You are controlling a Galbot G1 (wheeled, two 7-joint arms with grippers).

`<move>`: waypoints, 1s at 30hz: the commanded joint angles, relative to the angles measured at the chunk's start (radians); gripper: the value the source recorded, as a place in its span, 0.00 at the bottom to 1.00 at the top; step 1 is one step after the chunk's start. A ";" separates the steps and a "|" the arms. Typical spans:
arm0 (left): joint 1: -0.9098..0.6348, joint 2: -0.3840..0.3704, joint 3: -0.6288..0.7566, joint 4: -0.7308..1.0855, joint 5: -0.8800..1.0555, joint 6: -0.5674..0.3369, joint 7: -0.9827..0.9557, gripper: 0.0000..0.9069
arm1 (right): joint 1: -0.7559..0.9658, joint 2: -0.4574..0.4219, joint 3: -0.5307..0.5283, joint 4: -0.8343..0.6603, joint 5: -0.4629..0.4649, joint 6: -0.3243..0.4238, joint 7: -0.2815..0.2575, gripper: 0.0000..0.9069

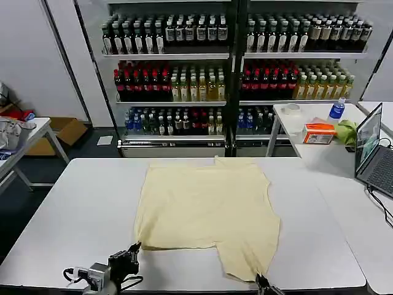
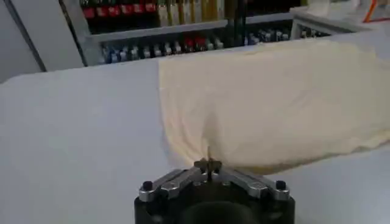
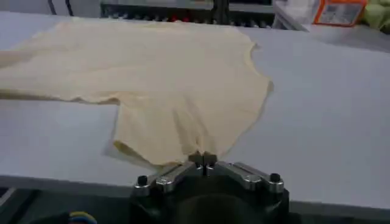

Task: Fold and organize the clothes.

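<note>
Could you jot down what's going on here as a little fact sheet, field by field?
Garment: pale yellow T-shirt, partly folded, lying flat on the white table
Left gripper: shut on the shirt's near left corner
Right gripper: shut on the shirt's near right edge
Behind the table: shelves of bottles
Robot's right side: second table with a laptop and an orange box

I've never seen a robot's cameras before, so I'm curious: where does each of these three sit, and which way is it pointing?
Head view: high on the robot, looking down at the T-shirt on the white table; the left gripper and right gripper show at the near edge.
Left wrist view: behind the left gripper, pinching a near corner.
Right wrist view: behind the right gripper, pinching the sleeve.
All share the shirt.
</note>
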 commanded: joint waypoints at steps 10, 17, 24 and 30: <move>0.201 -0.038 -0.160 -0.230 -0.033 -0.002 0.004 0.02 | -0.042 -0.045 0.102 0.132 0.017 0.076 -0.012 0.00; 0.140 -0.035 -0.189 -0.197 -0.090 -0.009 0.000 0.02 | 0.101 -0.072 0.103 0.068 0.085 0.074 0.000 0.00; 0.051 -0.001 -0.180 -0.132 -0.086 -0.035 0.000 0.02 | 0.287 -0.112 0.041 -0.005 0.127 0.057 0.003 0.00; -0.023 0.044 -0.150 -0.058 -0.086 -0.038 0.002 0.02 | 0.423 -0.159 0.005 -0.113 0.188 0.039 0.015 0.00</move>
